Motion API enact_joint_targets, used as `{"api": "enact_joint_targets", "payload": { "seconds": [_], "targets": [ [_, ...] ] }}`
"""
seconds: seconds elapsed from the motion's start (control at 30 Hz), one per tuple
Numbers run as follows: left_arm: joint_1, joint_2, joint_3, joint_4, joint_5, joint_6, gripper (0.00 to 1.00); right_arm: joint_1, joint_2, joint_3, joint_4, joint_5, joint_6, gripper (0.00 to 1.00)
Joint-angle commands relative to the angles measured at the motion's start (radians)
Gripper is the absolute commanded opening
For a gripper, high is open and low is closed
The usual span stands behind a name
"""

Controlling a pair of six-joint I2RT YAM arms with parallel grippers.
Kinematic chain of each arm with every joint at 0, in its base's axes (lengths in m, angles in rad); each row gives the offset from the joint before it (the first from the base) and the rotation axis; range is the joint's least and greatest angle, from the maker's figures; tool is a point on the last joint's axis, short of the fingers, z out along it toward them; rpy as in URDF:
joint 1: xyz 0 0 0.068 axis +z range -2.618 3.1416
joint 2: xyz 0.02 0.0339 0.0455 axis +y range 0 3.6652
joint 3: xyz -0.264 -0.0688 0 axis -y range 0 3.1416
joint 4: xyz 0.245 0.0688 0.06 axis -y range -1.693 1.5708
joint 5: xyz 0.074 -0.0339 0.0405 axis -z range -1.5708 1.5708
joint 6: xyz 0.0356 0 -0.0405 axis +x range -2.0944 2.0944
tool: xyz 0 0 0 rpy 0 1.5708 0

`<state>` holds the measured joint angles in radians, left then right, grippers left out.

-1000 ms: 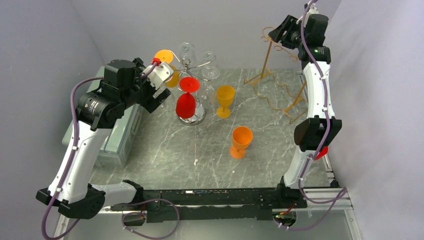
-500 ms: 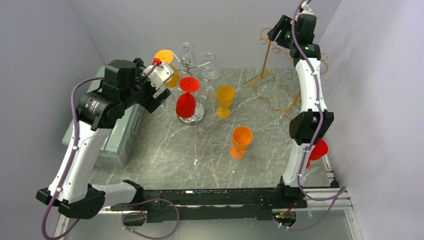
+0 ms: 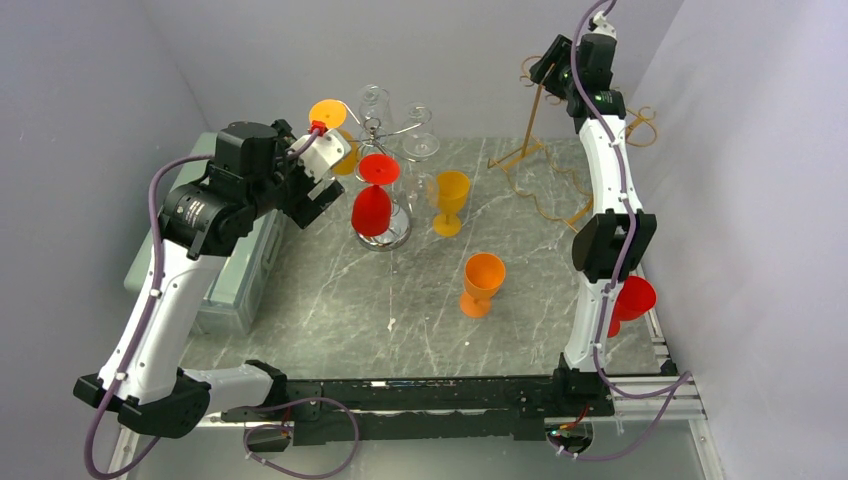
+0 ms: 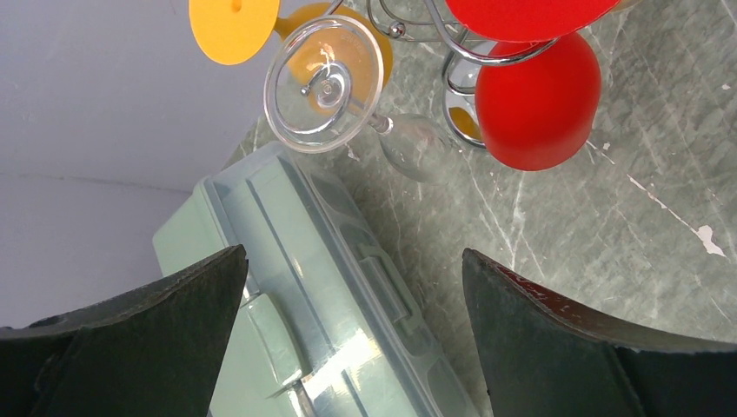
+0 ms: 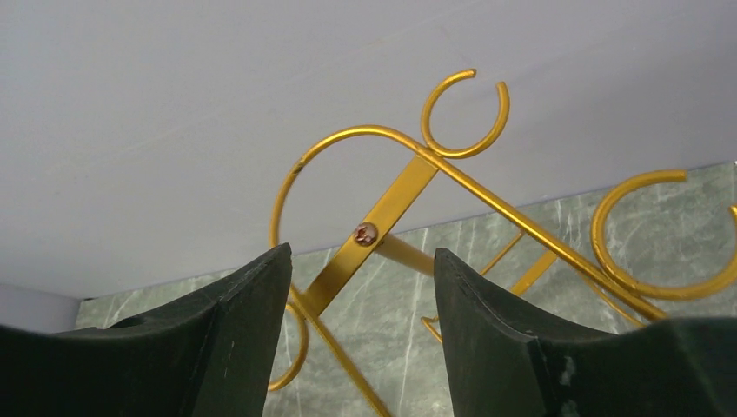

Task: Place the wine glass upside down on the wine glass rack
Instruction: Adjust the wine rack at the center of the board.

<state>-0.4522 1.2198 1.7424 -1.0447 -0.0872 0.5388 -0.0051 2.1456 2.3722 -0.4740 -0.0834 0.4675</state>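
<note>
A silver wire rack [image 3: 385,130] stands at the back of the table. A red glass [image 3: 372,208], a yellow glass [image 3: 330,115] and clear glasses [image 3: 375,100] hang from it upside down. A yellow glass [image 3: 450,200] and an orange glass [image 3: 483,283] stand upright on the table. My left gripper [image 3: 318,190] is open and empty left of the silver rack. In the left wrist view [image 4: 352,256] a clear hanging glass [image 4: 323,82] lies ahead. My right gripper [image 3: 548,62] is open and empty, high at the gold rack [image 3: 545,130]; its flat bar [image 5: 382,221] shows between the jaws.
A pale green lidded box [image 3: 235,265] lies at the table's left edge, under my left gripper [image 4: 330,304]. A red glass [image 3: 632,298] sits at the right edge beside the right arm. Grey walls close in at the back and both sides.
My right arm has swung down and back to the left, closer to the top of the gold rack, uncovering the red glass at the right edge. My left arm has barely moved.
</note>
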Motion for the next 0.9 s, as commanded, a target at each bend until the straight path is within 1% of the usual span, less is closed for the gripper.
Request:
{"api": "enact_joint_targets", "payload": {
  "seconds": [0.0,0.13,0.17,0.3,0.4,0.6,0.7,0.77,0.87],
  "targets": [
    [0.000,-0.022,-0.001,0.030,0.002,0.012,1.00,0.000,0.036,0.041,0.052,0.025,0.013,0.61],
    [0.000,-0.022,-0.002,0.028,0.007,0.009,1.00,0.000,0.046,0.036,0.064,0.017,0.010,0.54],
    [0.000,-0.022,-0.004,0.028,0.006,0.008,0.99,-0.001,0.046,0.036,0.066,0.009,0.009,0.51],
    [0.000,-0.025,-0.012,0.032,0.006,0.006,1.00,-0.001,0.032,0.025,0.065,-0.039,0.001,0.41],
    [0.000,-0.028,-0.015,0.032,0.006,0.005,0.99,-0.001,-0.008,-0.023,0.089,-0.093,0.000,0.35],
    [0.000,-0.032,-0.002,0.028,0.003,-0.002,0.99,-0.001,-0.060,-0.073,0.096,-0.245,0.005,0.13],
    [0.000,-0.038,0.000,0.025,0.001,-0.002,1.00,-0.001,-0.099,-0.118,0.111,-0.306,0.012,0.05],
    [0.000,-0.044,0.000,0.024,-0.001,-0.002,1.00,-0.001,-0.129,-0.150,0.124,-0.344,0.014,0.02],
    [0.000,-0.049,0.003,0.019,0.000,-0.005,1.00,-0.001,-0.170,-0.182,0.125,-0.389,0.007,0.02]
  ]
}}
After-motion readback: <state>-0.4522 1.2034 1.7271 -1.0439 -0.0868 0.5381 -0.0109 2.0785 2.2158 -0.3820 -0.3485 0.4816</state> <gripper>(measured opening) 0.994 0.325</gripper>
